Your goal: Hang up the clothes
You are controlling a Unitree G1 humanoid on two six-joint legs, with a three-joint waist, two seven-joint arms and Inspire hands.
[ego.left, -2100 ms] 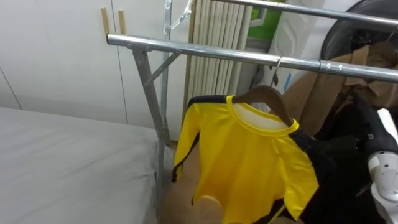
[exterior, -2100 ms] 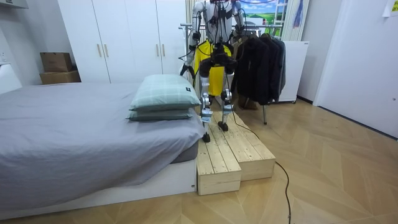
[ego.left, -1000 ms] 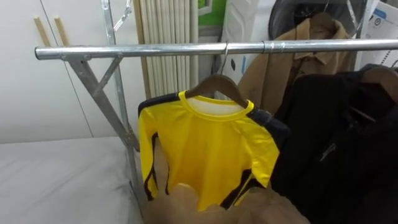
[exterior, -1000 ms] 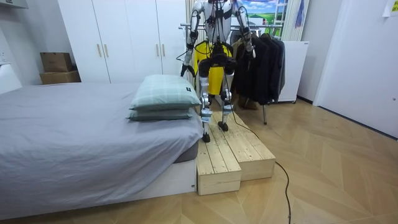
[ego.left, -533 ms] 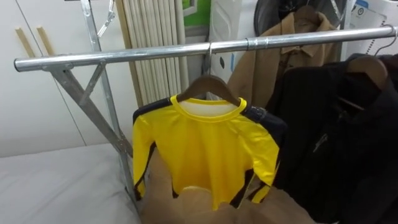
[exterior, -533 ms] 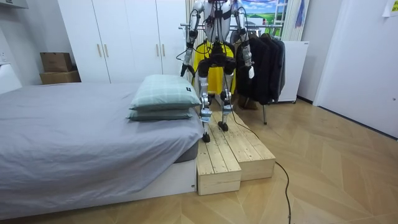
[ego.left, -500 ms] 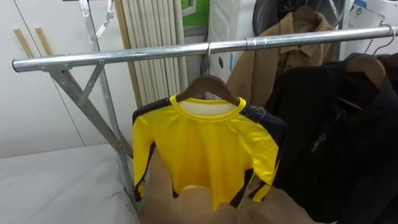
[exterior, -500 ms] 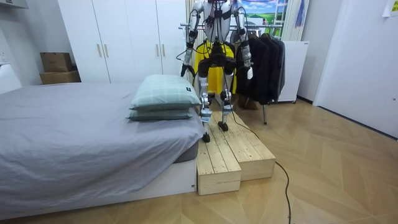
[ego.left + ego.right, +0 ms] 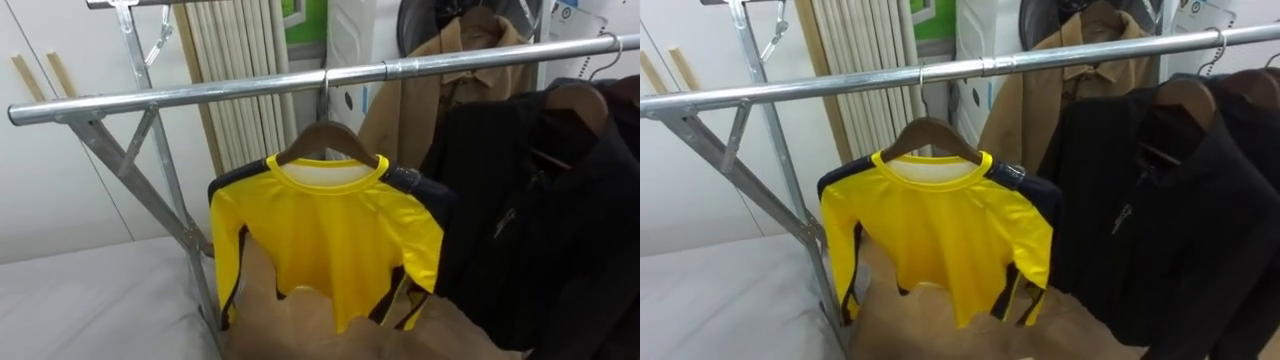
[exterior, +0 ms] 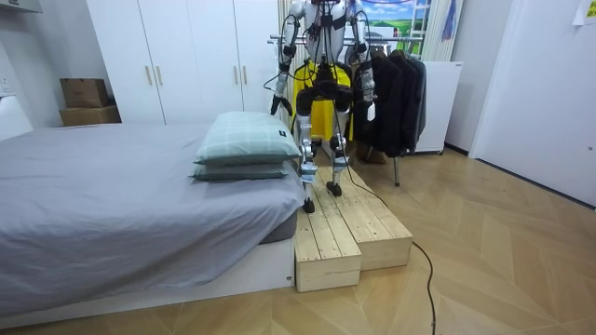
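Observation:
A yellow shirt [image 9: 335, 240] with dark sleeve stripes hangs on a wooden hanger [image 9: 325, 138], hooked over the metal rail [image 9: 200, 93] of the clothes rack. It hangs free, with nothing touching it. In the room view I stand on a wooden platform [image 10: 354, 233] facing the rack, with the shirt [image 10: 300, 88] in front of me. My left hand [image 10: 276, 104] and right hand [image 10: 365, 106] hang low at my sides, away from the rail; they are too small there to read.
Black jackets [image 9: 540, 210] hang on the same rail and a tan coat behind it, right of the shirt. The rack's slanted brace [image 9: 150, 190] stands at left, over the grey bed [image 9: 90, 300]. Pillows [image 10: 244, 140] lie by the platform.
My right arm has come down from the rail to my side, and the right hand has left the eye view. The camera has swung right; the shirt stays on the rail.

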